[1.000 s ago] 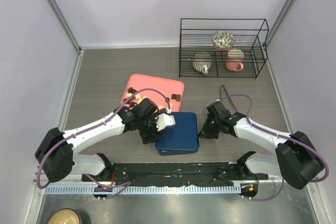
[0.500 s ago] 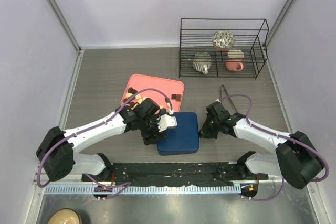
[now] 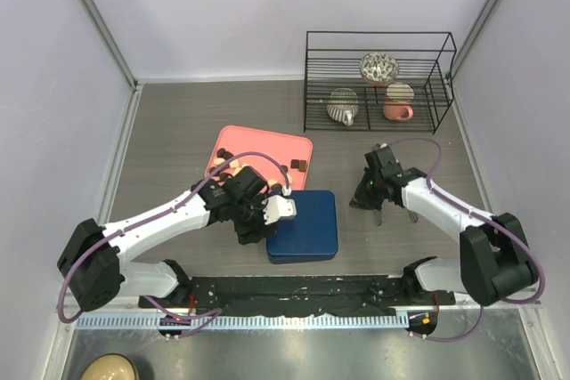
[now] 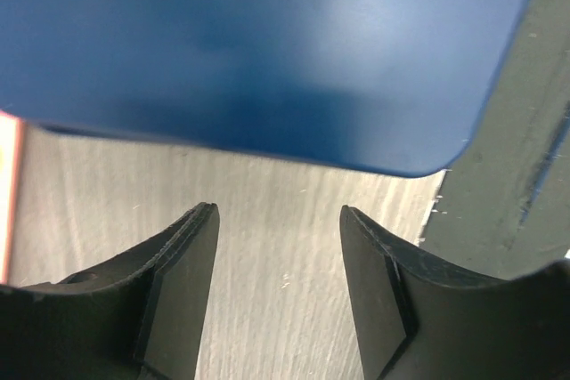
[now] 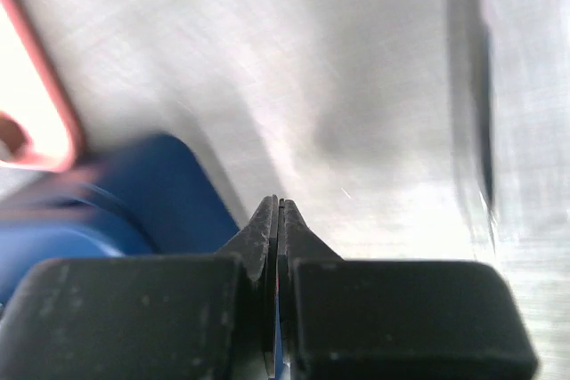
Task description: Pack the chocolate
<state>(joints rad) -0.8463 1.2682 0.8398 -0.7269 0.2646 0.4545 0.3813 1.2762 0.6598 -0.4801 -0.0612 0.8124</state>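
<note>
Small brown and cream chocolate pieces lie on the pink tray behind the closed blue box. My left gripper is open and empty, low at the box's near-left corner. In the left wrist view its jaws stand apart over bare table just short of the box edge. My right gripper is shut and empty, to the right of the box and apart from it. In the right wrist view the box and a tray corner show blurred on the left.
A black wire rack at the back right holds a patterned bowl and two mugs. A black mat runs along the near edge by the arm bases. White walls close in the left, back and right sides.
The offset blue lid has settled square on the box. My right gripper has drawn back from the box's right edge, up and to the right. The left gripper has stayed at the box's left side.
</note>
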